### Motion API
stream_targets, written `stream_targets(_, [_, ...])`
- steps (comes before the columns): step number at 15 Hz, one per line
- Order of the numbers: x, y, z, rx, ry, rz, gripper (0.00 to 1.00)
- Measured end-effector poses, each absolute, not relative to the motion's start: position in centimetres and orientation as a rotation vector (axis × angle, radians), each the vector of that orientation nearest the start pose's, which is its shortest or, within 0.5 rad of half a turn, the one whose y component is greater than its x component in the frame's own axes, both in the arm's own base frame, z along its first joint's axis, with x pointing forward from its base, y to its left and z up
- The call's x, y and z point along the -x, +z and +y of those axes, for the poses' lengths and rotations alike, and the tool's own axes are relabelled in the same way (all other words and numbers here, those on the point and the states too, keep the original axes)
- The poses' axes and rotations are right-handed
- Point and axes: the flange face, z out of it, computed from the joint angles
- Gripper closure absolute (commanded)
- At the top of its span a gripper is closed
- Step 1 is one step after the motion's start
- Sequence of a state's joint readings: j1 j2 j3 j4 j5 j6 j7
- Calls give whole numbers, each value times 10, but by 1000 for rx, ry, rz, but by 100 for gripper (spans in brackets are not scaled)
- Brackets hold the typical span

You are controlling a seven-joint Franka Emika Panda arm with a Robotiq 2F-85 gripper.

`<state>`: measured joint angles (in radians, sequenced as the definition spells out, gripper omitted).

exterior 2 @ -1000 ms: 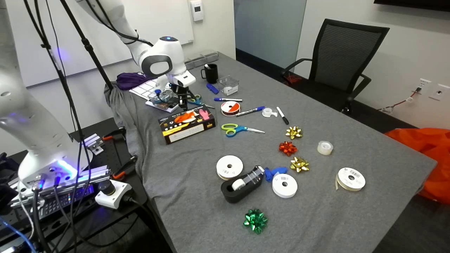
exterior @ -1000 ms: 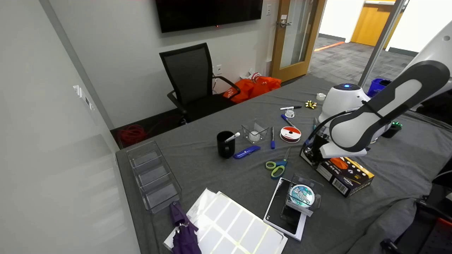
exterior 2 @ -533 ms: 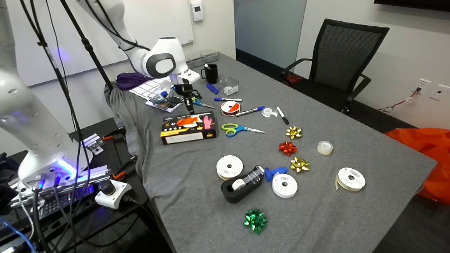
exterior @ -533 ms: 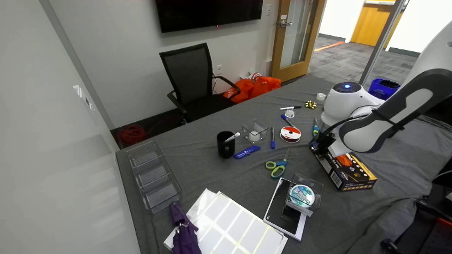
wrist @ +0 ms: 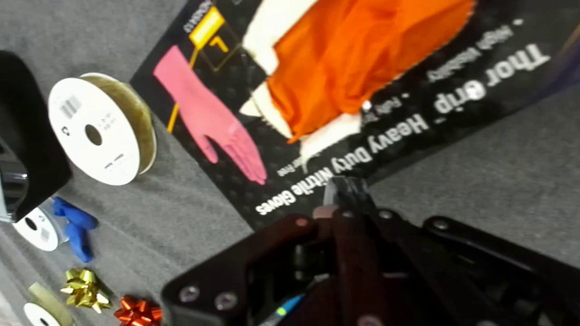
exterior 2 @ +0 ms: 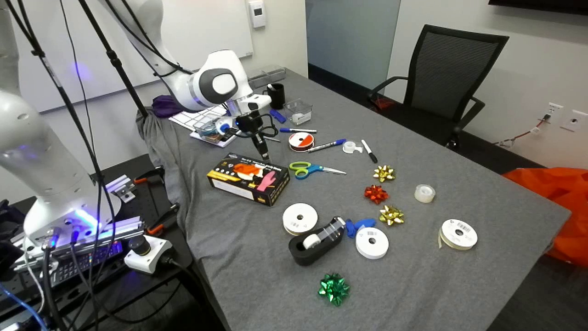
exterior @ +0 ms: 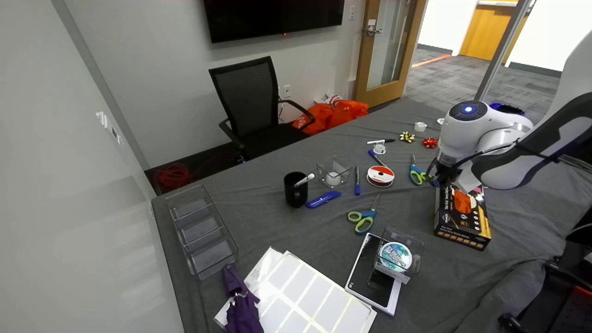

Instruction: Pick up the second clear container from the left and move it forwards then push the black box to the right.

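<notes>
The black box [exterior 2: 248, 178] is a printed glove carton with orange, pink and yellow artwork, lying flat on the cloth. My gripper [exterior 2: 266, 159] points down at its far long edge with the jaws shut and nothing held. In the wrist view, the fingertips [wrist: 348, 192] overlap that edge near one end of the carton; whether they touch it I cannot tell. The second clear container [exterior: 404, 237], a square tub around a teal disc, sits on a black-and-white tablet, away from the gripper. In an exterior view the arm stands close in front of it.
Green-handled scissors [exterior 2: 301, 169] lie close beside the carton. A white ribbon spool [exterior 2: 300, 219] and a black tape dispenser [exterior 2: 317, 241] stand near its front corner. Farther off are a black mug [exterior: 296, 196], a clear tub with tape [exterior: 344, 172] and a divided clear tray [exterior: 201, 231].
The carton has turned, its end near the gripper swinging away from the tablet toward the spool. My gripper has travelled the same way, still shut. The clear container has not moved.
</notes>
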<state>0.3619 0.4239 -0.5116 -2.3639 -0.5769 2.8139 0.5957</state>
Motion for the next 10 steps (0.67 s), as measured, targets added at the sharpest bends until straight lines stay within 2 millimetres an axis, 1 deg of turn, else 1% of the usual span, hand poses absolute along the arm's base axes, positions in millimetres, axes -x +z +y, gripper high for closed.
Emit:
stream_targets(1, [-502,172,-71,3531,-200,248,100])
stream_targets(3, [-498,172,-83,3565,-195,213,100])
stream_targets(6, [-494,170,-90,3583,-182,171,100])
stream_targets(8, [-494,169,-85,3573,-179,161,100])
stream_targets(10, [-497,171,-69,3545,-177,167,100])
